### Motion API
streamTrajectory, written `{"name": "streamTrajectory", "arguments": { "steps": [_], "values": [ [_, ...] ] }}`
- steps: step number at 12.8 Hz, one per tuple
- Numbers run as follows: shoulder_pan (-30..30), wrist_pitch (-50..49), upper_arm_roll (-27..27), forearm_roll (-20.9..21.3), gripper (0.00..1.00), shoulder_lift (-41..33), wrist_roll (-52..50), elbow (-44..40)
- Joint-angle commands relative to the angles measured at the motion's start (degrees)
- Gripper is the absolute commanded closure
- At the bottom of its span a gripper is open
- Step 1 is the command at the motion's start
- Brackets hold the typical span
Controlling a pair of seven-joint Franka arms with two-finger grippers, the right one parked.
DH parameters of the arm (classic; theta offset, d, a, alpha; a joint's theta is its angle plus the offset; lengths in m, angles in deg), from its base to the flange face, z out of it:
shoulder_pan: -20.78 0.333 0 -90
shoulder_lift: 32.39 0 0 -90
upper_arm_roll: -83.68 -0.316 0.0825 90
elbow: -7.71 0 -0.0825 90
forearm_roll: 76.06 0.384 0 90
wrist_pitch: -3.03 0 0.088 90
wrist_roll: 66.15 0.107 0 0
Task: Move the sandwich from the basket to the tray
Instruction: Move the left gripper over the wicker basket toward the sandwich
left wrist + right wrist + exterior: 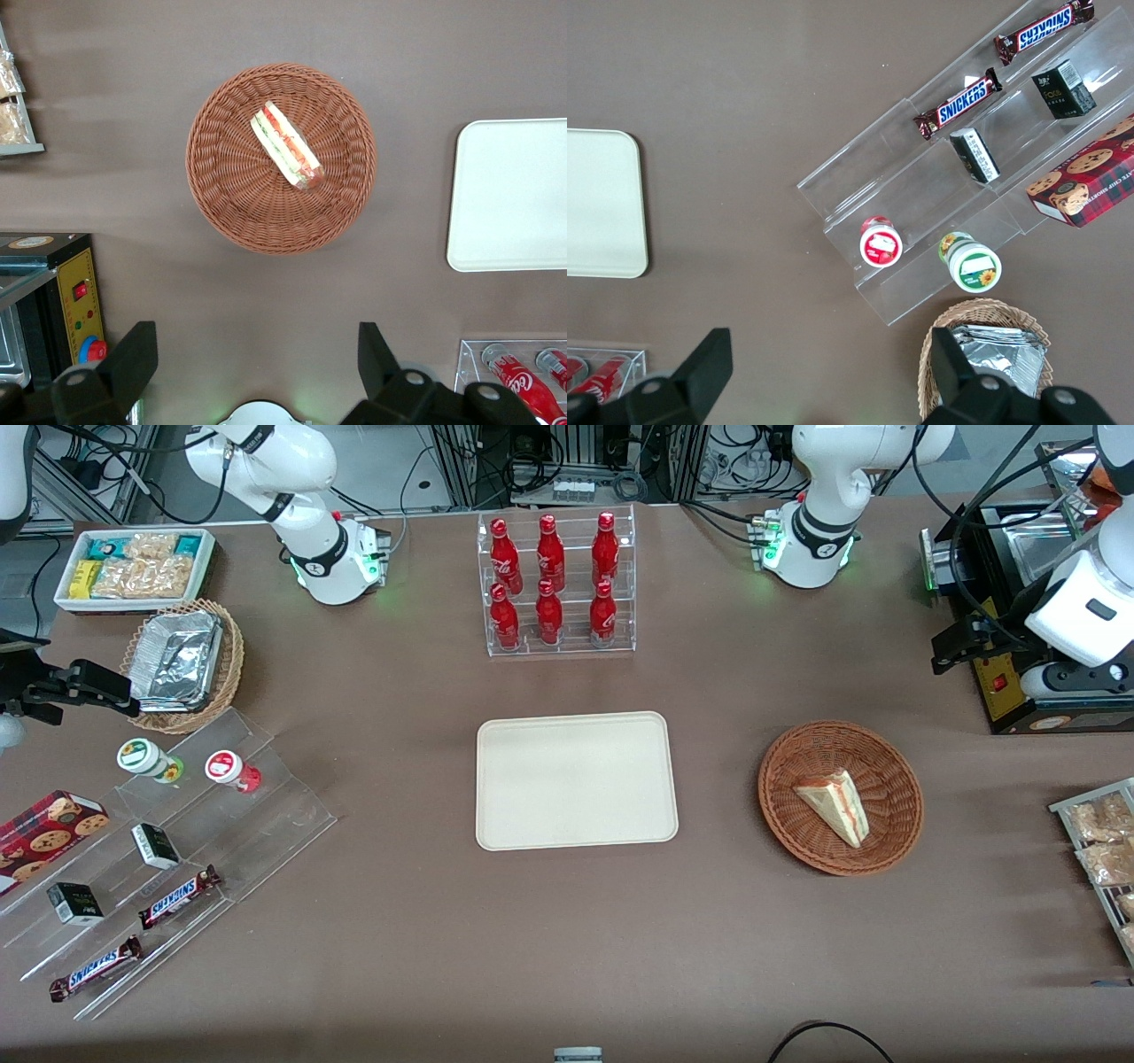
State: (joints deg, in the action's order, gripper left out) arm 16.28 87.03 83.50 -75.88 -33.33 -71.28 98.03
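Note:
The sandwich (833,804) (285,144), a pale bread wedge with red and green filling, lies in the round reddish-brown wicker basket (772,779) (221,177). The cream rectangular tray (576,779) (509,195) lies flat beside the basket, toward the parked arm's end, with nothing on it. My gripper (955,648) (252,354) hangs high above the table, farther from the front camera than the basket and toward the working arm's end. Its fingers (133,354) are spread wide, open, with only bare table showing between them.
A clear rack of red bottles (560,584) stands farther from the front camera than the tray. A black appliance (1019,664) and a wire rack of snack packets (1099,841) sit at the working arm's end. Clear steps with snacks (159,841) and a tan basket with foil (182,655) are at the parked arm's end.

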Motion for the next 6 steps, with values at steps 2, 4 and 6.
{"name": "streamTrajectory", "arguments": {
  "steps": [2,4,6],
  "values": [
    [-0.4,-0.3,-0.4,0.9,0.0,0.6,0.4,-1.2],
    [-0.5,0.1,-0.3,1.0,0.0,0.9,0.5,-1.0],
    [-0.5,0.5,-0.3,1.8,0.0,1.3,1.3,-0.9]
  ]
}}
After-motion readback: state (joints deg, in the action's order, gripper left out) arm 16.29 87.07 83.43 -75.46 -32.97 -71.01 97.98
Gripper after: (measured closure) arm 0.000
